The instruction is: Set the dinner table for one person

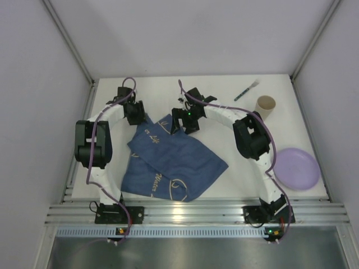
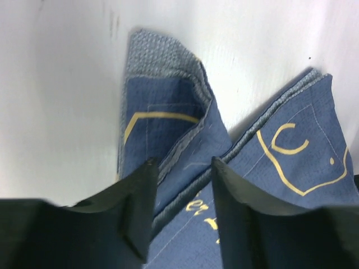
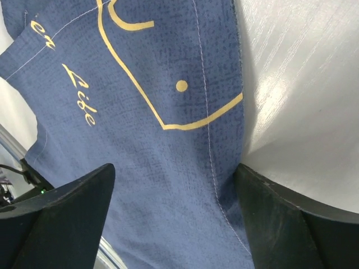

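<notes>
Jaws: left gripper (image 2: 182, 165) sits half-apart astride a raised fold of the cloth (image 1: 174, 162); can't tell if it pinches. Right gripper (image 3: 174, 168) gapes wide over the cloth's far edge, nothing held. Table (image 1: 224, 101) lies under both arms, cloth rumpled near-centre. Step, prob.: spreading the cloth as a mat. Next needs both corners pinched, then drawn apart & flat. Plate (image 1: 295, 168), cup (image 1: 266, 105), fork (image 1: 247, 89) sit at right. From the top view the jaws are too dark to read.

The white dinner table (image 1: 224, 89) carries a rumpled blue cloth (image 1: 174, 162) near its middle. Towards the right side lie a fork (image 1: 247, 89), an upright paper cup (image 1: 265, 105) and a purple plate (image 1: 295, 168).
</notes>
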You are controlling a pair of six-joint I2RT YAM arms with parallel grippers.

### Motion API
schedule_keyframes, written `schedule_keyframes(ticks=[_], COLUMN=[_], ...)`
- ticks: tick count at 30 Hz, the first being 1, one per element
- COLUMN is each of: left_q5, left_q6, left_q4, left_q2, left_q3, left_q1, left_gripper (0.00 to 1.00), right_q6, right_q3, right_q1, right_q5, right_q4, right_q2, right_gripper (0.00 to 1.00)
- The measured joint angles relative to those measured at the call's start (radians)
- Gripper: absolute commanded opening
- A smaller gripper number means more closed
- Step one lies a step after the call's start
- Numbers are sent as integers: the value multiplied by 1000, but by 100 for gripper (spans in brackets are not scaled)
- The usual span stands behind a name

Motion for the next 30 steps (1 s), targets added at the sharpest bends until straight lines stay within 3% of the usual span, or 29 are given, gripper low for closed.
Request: schedule_keyframes(ticks=[1,8,9,10,11,12,21,30], left_q5=[11,80,86,90,97,103,98,-28], left_q6=[8,26,28,29,29,26,39,80], left_q4=[5,12,12,12,12,12,-26,-129], left_q2=[15,70,77,84,91,95,98,-17], left_q3=[8,18,21,23,27,32,67,73], left_q1=[0,0,0,0,0,0,0,0], left_gripper=[40,32,27,21,2,0,0,0], right_q6=[2,9,10,10,5,8,13,-11], right_q3=[1,13,13,13,13,13,4,-337], right_q1=[0,-4,-5,-5,-5,-4,-26,-232], right_q5=[-6,-31,-33,-42,-42,-41,-58,117], right_q4=[-1,-14,-17,-19,-19,-21,-32,-59], right_q2=[3,37,43,48,52,58,59,-196], right_gripper=[78,36,31,14,3,0,0,0])
